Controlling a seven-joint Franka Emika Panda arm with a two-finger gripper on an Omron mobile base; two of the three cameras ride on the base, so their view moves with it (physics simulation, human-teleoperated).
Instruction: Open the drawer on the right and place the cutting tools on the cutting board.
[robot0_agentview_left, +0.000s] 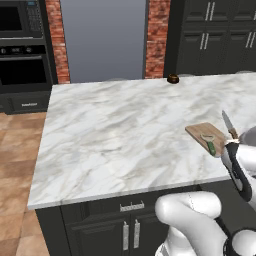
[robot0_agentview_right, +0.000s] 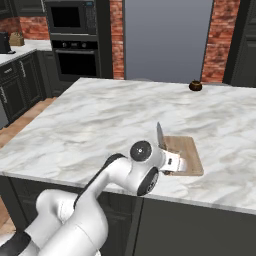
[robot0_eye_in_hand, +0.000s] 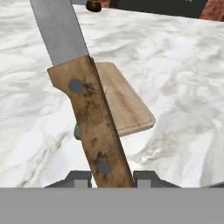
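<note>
A dark kitchen with brick walls surrounds a marble counter (robot0_agentview_left: 125, 130). On its near right part lies the cutting board (robot0_agentview_left: 200, 133), the green-handled peeler (robot0_agentview_left: 210, 144) already resting on it. The pincer (robot0_eye_in_hand: 113, 177) is closed on a knife (robot0_eye_in_hand: 89, 118) by its wooden handle, blade up, likely carrying it to the board. The hand view shows the riveted handle between the fingertips; the left base view shows the peeler whole. A small brown object (robot0_agentview_right: 195, 86) sits far back.
</note>
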